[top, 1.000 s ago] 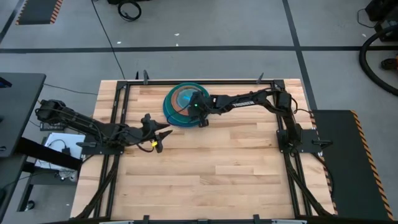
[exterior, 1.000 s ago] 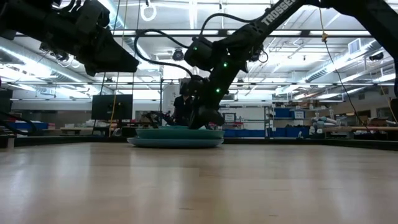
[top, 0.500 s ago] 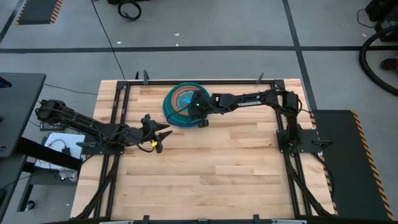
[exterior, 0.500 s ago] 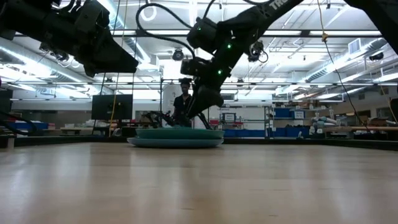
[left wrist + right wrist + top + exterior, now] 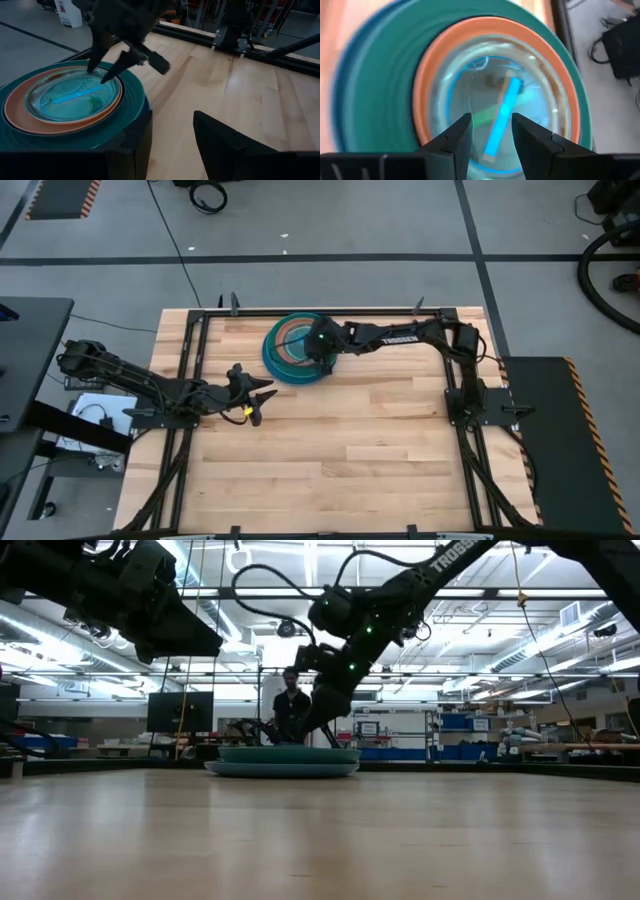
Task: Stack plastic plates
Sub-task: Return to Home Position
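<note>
Beneath the translucent cyan plate [image 5: 72, 95] we can see an orange plate on a larger teal one. Low view: plate stack [image 5: 282, 762] edge-on, layers partly separable. Right wrist view: the stack's outer rim blurred and cropped by the frame.

- the plastic plates [image 5: 285, 352] lie in one stack at the counter's [image 5: 340, 460] rear middle, smaller on larger.
- right end effector [image 5: 491, 119] hangs over the stack's top.
- left end effector [image 5: 262, 404] hovers to the stack's front-left, apart from it.

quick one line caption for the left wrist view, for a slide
Right gripper, open and empty, above the stacked plates, translucent cyan plate on top, seen past the left gripper.
</note>
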Robot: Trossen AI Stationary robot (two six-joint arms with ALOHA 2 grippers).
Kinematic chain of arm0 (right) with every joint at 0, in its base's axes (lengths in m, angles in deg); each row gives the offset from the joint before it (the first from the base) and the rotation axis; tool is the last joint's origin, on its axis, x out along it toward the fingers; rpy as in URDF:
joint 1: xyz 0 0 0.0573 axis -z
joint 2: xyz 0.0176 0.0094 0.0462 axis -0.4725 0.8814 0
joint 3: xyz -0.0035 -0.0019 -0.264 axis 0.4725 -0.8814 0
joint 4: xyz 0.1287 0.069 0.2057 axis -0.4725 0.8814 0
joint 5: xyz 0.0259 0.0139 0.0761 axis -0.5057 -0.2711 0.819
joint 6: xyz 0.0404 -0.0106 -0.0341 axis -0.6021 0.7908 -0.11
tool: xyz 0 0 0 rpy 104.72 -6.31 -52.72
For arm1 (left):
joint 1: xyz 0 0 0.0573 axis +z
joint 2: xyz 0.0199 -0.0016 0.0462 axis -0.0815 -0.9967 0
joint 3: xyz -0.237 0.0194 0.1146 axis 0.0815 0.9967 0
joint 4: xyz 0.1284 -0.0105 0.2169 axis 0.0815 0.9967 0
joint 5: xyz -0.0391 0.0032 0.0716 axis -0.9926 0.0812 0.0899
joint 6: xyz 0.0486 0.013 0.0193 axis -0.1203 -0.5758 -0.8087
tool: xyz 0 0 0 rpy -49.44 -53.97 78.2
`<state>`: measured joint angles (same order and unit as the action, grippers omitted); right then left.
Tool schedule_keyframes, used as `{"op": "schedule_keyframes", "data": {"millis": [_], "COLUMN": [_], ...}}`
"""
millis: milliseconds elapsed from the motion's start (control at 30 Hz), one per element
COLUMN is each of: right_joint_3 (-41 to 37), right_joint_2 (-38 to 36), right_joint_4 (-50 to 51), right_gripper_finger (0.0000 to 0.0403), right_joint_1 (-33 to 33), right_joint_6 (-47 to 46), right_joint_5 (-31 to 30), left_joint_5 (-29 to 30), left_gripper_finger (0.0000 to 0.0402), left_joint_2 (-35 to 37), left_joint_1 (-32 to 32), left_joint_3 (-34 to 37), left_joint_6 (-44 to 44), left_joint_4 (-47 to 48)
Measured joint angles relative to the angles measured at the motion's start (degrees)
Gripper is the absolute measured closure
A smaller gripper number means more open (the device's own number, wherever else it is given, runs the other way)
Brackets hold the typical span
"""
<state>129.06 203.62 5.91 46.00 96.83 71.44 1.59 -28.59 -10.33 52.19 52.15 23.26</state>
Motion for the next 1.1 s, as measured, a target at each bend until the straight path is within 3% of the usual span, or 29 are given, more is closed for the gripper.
{"op": "schedule_keyframes", "data": {"millis": [367, 533, 900, 1100], "right_joint_3": [0.0, -0.4, -20.2, -31.9], "right_joint_2": [-1.3, -5.8, -21.4, -33.2], "right_joint_4": [8.7, 11.2, -3.7, -10.1], "right_gripper_finger": [0.0261, 0.0269, 0.0290, 0.0293], "right_joint_1": [1.9, 2.6, 4.1, 4.1], "right_joint_6": [-4.0, -7.5, -13.0, -17.0], "right_joint_5": [-3.8, 2.2, 4.2, 4.6], "left_joint_5": [-0.1, -0.1, 0.6, 4.4], "left_gripper_finger": [0.0251, 0.0251, 0.0251, 0.0251], "left_joint_2": [0.1, 4.0, 10.9, 13.0], "left_joint_1": [-0.1, -0.1, -0.2, -0.2], "left_joint_3": [0.0, 0.0, 0.0, 0.0], "left_joint_6": [-1.8, -3.8, -5.8, -6.3], "left_joint_4": [0.3, 2.2, 8.9, 9.9]}}
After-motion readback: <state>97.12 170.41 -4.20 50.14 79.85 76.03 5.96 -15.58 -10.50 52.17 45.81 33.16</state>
